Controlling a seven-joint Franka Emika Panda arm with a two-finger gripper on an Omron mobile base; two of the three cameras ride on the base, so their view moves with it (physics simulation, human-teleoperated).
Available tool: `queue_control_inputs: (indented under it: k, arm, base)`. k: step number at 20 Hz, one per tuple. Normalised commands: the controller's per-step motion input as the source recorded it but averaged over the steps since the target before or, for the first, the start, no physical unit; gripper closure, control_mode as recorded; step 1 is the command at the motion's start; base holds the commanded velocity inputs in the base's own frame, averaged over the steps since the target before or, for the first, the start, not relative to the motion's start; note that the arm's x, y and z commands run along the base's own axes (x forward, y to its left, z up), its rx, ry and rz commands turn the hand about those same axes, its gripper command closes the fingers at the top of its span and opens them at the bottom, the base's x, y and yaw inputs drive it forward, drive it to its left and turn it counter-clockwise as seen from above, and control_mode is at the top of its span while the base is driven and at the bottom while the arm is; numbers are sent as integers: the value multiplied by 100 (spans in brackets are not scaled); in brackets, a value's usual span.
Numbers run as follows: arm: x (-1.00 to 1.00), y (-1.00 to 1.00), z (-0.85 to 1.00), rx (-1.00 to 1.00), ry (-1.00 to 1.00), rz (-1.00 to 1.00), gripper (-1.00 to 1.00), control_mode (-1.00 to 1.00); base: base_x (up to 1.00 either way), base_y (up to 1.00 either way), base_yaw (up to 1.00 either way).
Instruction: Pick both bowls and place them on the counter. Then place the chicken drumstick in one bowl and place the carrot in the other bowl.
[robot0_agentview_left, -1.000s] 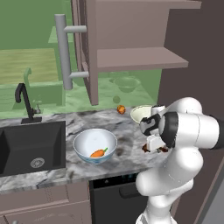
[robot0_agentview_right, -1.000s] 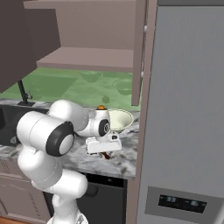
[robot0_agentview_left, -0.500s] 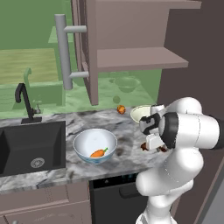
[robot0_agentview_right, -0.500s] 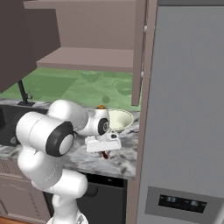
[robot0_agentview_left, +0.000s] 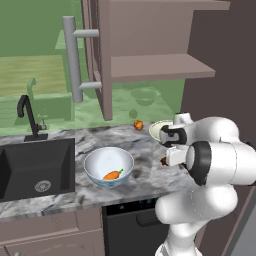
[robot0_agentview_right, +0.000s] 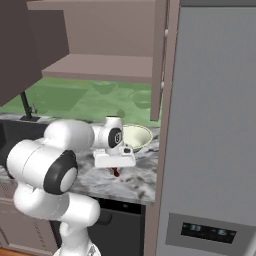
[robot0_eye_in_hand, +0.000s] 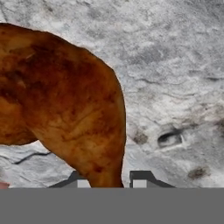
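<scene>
From the left base view, the marbled counter (robot0_agentview_left: 145, 165) runs from a black sink (robot0_agentview_left: 30, 167) with a dark tap (robot0_agentview_left: 27, 117) to the wall of a tall cabinet on the right. The blue-patterned bowl (robot0_agentview_left: 108, 167) stands near the front edge with the carrot (robot0_agentview_left: 113, 175) lying inside it. A small round orange fruit (robot0_agentview_left: 138, 125) sits by the green backsplash, and the cream bowl (robot0_agentview_left: 159, 131) is just beside it, partly behind the arm. An open cupboard door with a long grey handle (robot0_agentview_left: 74, 59) hangs above, beside a bare shelf (robot0_agentview_left: 155, 67). From the right base view, the gripper (robot0_agentview_right: 116, 169) points down at the counter in front of the cream bowl, with a bit of the dark drumstick (robot0_agentview_right: 116, 172) under it; a grey fridge (robot0_agentview_right: 210, 140) stands at the right. In the hand view, the drumstick is being lifted off the stone, its narrow end between the finger tips (robot0_eye_in_hand: 141, 178), which stand close to either side of it and pinch it.
</scene>
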Motion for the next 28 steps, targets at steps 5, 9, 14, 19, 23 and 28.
queue_control_inputs:
  k: [5,9,14,19,23,28]
  arm:
    - [-12,-1,37,0,-6,-10,100,-100]
    - [-1,0,44,0,-6,-12,100,-100]
    - [0,0,42,0,-7,-13,100,-100]
    - [0,2,22,0,-15,-12,100,-100]
    - [0,0,24,0,-21,-12,100,-100]
    - [0,5,28,0,-21,-11,100,-100]
  base:
    - [0,0,0]
    - [0,0,0]
    - [0,0,0]
    - [0,0,0]
    - [0,0,0]
    - [0,0,0]
